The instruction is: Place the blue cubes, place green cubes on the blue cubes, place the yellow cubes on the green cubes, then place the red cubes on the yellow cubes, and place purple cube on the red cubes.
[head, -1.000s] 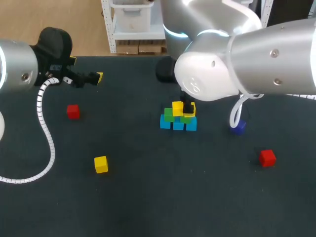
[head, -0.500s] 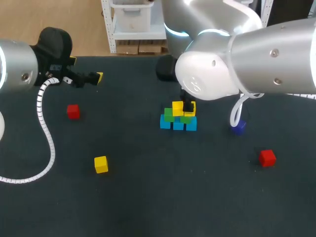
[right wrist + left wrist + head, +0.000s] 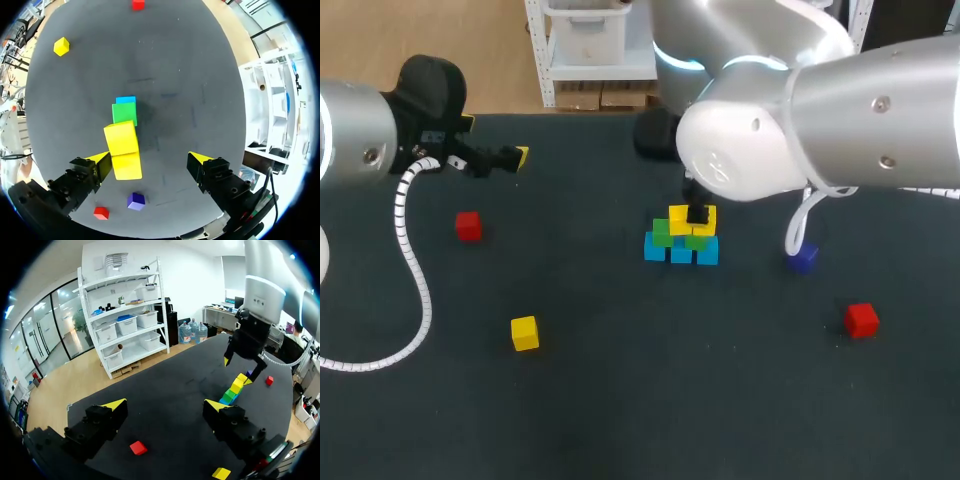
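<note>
**Operator:** Jaws first. How do they stand?

**Legend:** Your right gripper (image 3: pixel 150 159) hangs over the stack (image 3: pixel 697 241) with its fingers spread, pinching nothing. In the right wrist view, the two stacked yellow cubes (image 3: pixel 121 137) lie between the tips, close to one finger and well apart from the other. Your left gripper (image 3: pixel 165 405) is also spread and empty. It sits near the far edge of the table (image 3: pixel 620 400) on your left, well apart from the stack.

**Operator:** How far along is the task?

**Legend:** Judged from the layout, the blue and green layers are placed, and two yellows rest on the green. A third yellow lies loose, so the yellow layer may be unfinished. The red and purple layers are not yet begun.

**Operator:** And the counts?

**Legend:** Read them from the head view:
- **Blue cubes (image 3: pixel 681 253):** three, in a row on the table at the base of the stack.
- **Green cubes (image 3: pixel 663 232):** two, resting on the blue row.
- **Yellow:** three in all. Two are on the green, and the loose yellow cube (image 3: pixel 524 333) lies toward the front left.
- **Red:** two, both loose. The left red cube (image 3: pixel 468 226) lies near your left arm, and the right red cube (image 3: pixel 861 319) lies at the front right.
- **Purple cube (image 3: pixel 804 258):** one, on the table near the stack's right side.
</note>
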Robot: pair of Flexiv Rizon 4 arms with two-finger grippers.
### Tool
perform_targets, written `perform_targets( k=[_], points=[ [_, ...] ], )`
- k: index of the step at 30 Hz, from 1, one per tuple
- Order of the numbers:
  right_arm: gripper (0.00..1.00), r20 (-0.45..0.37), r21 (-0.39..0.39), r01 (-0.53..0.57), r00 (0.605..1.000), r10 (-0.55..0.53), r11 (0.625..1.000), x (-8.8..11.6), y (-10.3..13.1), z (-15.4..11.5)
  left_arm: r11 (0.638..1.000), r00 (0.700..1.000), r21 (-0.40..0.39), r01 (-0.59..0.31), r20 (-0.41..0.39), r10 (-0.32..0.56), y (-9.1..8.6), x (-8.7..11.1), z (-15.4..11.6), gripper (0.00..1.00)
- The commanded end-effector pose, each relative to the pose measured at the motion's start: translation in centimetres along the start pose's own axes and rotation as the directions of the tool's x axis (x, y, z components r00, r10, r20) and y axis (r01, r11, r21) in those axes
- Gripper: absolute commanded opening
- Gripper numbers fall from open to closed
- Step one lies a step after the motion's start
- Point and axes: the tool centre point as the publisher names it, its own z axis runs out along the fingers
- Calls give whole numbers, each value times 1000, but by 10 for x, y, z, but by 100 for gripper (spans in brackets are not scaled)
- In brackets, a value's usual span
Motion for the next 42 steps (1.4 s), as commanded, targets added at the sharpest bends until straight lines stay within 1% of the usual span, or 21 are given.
perform_targets(
  k=[1,4,7,11,14,17,21,25,31,35,39,42],
  points=[
    [100,76,2,-11,997,11,1000,22,4,-23,1000,1000,7,-1,3,1,2,1,0,100],
    [100,138,-1,-41,990,41,999,33,-2,-37,1000,1000,7,-1,3,1,2,1,0,100],
    [100,190,-8,-81,978,81,997,43,-8,-46,1000,1000,7,-1,3,1,2,1,0,100],
    [100,262,-26,-141,954,143,990,54,-19,-49,1000,1000,7,-1,3,1,2,1,0,100],
    [100,309,-50,-170,934,177,984,60,-22,-50,1000,1000,7,-1,3,1,2,1,0,100],
    [100,331,-46,-190,923,195,981,64,-23,-51,1000,1000,7,-1,3,1,2,1,0,100],
    [100,380,-55,-226,896,229,973,70,-26,-55,1000,1000,7,-1,3,1,2,1,0,100],
    [100,439,-57,-271,858,268,961,76,-30,-58,1000,1000,7,-1,3,1,2,1,0,100],
    [100,495,-55,-317,815,302,947,79,-31,-61,1000,1000,7,-1,3,1,2,1,0,100],
    [100,544,-65,-368,766,342,928,85,-35,-63,1000,1000,7,-1,3,1,2,1,0,100],
    [100,568,-62,-404,737,365,913,91,-39,-66,1000,1000,7,-1,3,1,2,1,0,100],
    [100,578,-61,-420,725,375,906,94,-41,-67,1000,1000,7,-1,3,1,2,1,0,100]
  ],
)
